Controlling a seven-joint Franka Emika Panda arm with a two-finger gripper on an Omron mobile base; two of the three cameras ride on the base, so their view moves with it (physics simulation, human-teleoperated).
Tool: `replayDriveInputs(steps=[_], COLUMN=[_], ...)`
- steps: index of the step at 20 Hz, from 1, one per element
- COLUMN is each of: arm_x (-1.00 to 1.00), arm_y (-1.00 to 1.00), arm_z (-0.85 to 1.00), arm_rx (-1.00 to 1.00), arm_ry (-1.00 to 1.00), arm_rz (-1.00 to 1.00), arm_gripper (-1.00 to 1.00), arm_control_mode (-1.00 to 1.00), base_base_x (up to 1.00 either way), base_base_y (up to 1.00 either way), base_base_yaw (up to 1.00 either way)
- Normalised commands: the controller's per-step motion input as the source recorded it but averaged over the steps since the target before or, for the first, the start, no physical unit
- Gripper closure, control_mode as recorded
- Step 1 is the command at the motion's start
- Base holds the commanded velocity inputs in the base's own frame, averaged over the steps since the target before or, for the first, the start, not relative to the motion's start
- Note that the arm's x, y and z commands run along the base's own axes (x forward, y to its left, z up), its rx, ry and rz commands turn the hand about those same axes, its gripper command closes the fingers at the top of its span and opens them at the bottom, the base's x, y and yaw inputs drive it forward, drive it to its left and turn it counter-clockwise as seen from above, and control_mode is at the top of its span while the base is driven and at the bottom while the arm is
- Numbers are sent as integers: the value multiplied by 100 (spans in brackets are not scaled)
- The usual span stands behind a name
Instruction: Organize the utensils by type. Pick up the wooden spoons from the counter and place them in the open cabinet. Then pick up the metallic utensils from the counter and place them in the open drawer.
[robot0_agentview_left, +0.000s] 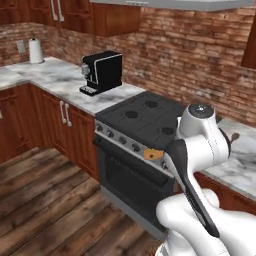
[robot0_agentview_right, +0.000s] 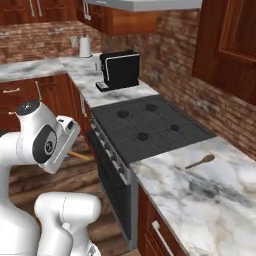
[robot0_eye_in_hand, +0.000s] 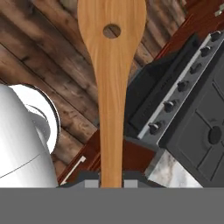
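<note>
The claw (robot0_eye_in_hand: 111, 183) is closed on the handle of a tan spoon (robot0_eye_in_hand: 111, 87), held over the wood floor (robot0_eye_in_hand: 48, 65) in front of the stove (robot0_agentview_right: 150, 125). A second wooden spoon (robot0_agentview_right: 201, 161) lies on the marble tabletop (robot0_agentview_right: 200, 200) right of the stove.

A black coffee machine (robot0_agentview_left: 102, 71) and a white paper towel roll (robot0_agentview_left: 35, 50) sit near a black stove (robot0_agentview_right: 150, 128) by a brick wall (robot0_agentview_left: 200, 60).
</note>
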Motion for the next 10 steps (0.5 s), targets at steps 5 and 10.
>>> replayDriveInputs(steps=[5,10], arm_x=[0,0], arm_y=[0,0], arm_z=[0,0], arm_rx=[0,0], arm_ry=[0,0], arm_rz=[0,0], arm_gripper=[100,100], arm_control_mode=[100,100], base_base_x=[28,51], base_base_y=[55,62], base_base_yaw=[51,49])
